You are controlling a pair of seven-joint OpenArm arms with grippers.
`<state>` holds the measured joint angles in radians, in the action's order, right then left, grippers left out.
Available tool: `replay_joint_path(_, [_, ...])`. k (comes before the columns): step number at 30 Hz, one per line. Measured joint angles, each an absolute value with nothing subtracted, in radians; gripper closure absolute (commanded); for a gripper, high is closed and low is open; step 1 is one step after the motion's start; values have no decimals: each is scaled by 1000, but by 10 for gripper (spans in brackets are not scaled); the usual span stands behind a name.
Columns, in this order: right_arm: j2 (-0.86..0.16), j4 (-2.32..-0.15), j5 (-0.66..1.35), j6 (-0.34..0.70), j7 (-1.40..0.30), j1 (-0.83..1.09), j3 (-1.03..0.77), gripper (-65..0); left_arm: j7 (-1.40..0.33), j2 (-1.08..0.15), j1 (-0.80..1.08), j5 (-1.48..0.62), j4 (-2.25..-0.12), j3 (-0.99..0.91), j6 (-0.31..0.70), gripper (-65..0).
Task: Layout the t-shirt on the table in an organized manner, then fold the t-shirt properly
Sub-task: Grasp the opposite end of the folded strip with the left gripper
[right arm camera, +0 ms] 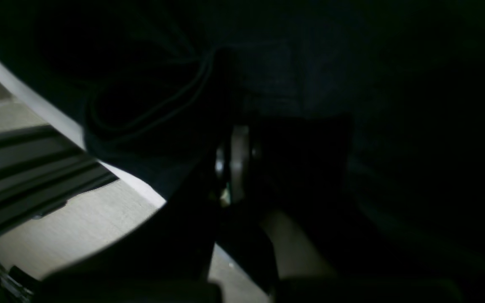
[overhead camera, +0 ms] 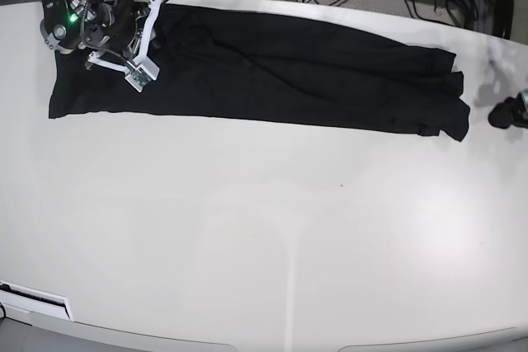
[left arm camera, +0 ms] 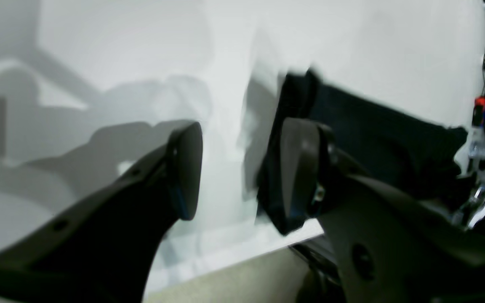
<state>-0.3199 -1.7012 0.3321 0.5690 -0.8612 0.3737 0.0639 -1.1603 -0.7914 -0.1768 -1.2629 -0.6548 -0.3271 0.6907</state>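
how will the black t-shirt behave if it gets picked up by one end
The t-shirt looks floppy: its edges ripple and its layers crease, so a lifted end would probably droop. Lying in a long folded strip, it may also slide open, since nothing visible fastens the layers.
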Motion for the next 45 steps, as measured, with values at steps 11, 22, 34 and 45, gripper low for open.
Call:
replay_joint_path(11, [-320,-1700,332,564,-865,343,64,0,-1169,-691,-125,-1243,-655,-327,690,-315])
replay_joint_path(22, [-320,-1700,332,549,-864,333,64,0,-1142,-649,-133,-1287,-710,-149,694,-315])
replay_joint_path(34, [-321,-1700,332,550,-865,321,64,0,-1061,-646,-136,-1267,-738,-52,696,0])
replay_joint_path(45, [-321,-1700,332,557,-864,290,64,0,-1085,-654,-130,-1248,-736,-146,692,0])
